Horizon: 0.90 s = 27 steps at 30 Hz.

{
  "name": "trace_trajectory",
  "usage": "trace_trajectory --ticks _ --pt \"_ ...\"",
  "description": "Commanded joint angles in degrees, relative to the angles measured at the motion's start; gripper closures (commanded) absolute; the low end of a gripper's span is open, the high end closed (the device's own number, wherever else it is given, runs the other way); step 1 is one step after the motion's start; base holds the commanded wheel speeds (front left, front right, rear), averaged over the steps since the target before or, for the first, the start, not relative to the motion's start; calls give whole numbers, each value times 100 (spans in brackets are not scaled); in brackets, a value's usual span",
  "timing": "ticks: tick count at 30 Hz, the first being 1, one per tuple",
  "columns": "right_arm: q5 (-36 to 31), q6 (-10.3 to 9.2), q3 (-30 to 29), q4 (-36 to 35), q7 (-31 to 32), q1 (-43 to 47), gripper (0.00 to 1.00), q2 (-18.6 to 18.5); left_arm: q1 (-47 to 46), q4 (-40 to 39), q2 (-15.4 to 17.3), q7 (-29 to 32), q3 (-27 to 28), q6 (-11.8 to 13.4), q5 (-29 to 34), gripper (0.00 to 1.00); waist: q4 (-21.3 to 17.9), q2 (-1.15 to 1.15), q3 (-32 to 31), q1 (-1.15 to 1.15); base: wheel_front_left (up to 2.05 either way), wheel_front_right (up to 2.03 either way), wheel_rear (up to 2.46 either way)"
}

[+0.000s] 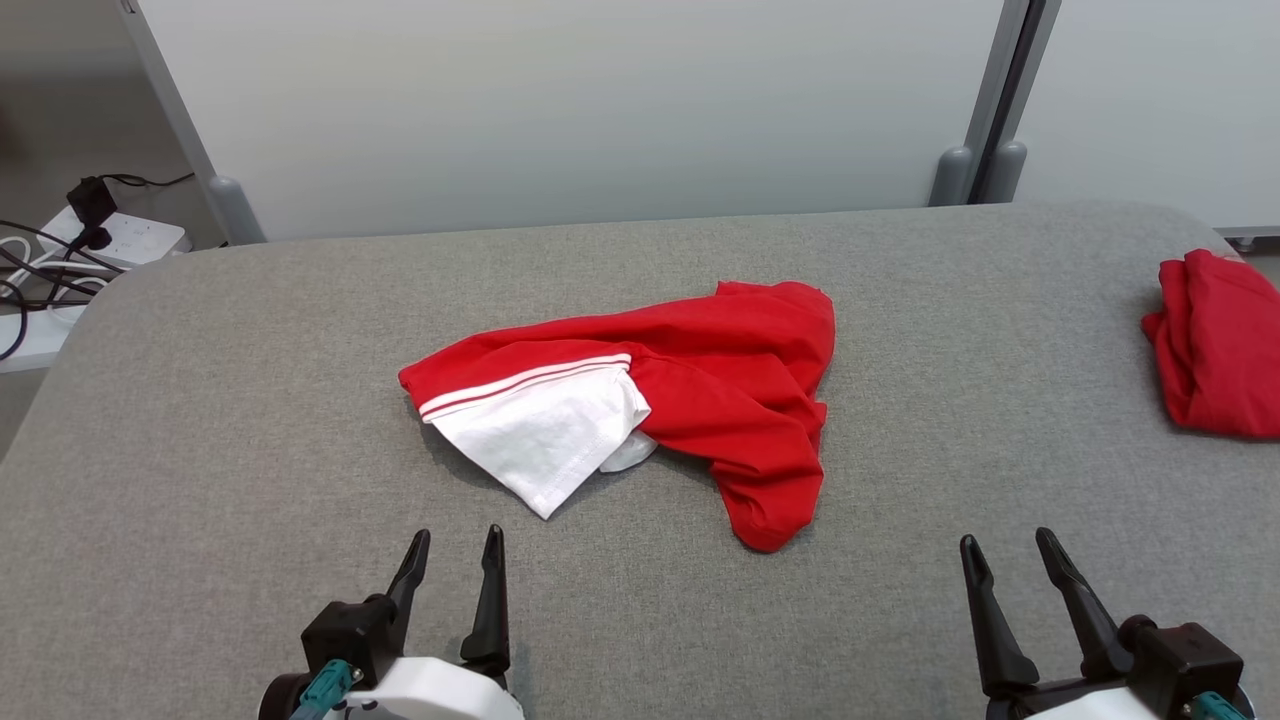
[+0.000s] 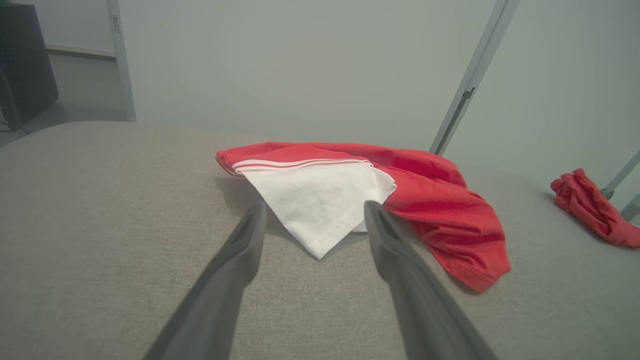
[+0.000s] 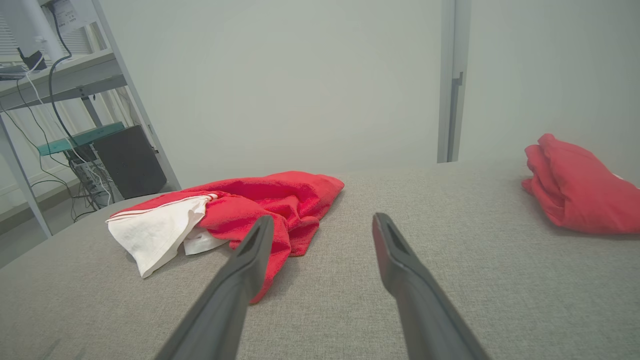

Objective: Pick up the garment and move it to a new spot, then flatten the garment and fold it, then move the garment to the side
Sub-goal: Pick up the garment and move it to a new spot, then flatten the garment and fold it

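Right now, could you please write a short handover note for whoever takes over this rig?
Left tool: open, empty, pointing at the shirt's white sleeve, not touching it.
Right tool: open, empty, clear of all cloth.
The red-and-white shirt lies crumpled mid-way across the grey padded table. A second red garment sits bunched at the table's right edge.
Done: nothing visible; the shirt is neither flat nor folded.
Left: pick it up, move it, flatten, fold, set aside.
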Motion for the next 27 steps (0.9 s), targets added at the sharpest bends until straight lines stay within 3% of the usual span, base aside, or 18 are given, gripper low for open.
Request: trace_trajectory --ticks 1,13,27 --pt "32 22 124 -171 -60 -95 0 -24 -59 -157 18 -60 163 52 26 0 1 0 -2 0 0 0 0" --pt "62 22 243 -157 -60 -121 0 -78 -589 652 17 -60 -231 7 -579 0 -98 0 130 0 0 0 0" --pt "84 22 409 -192 -60 -463 0 -266 -2047 2216 17 -59 -1057 225 -1333 0 -268 0 794 0 0 0 0"
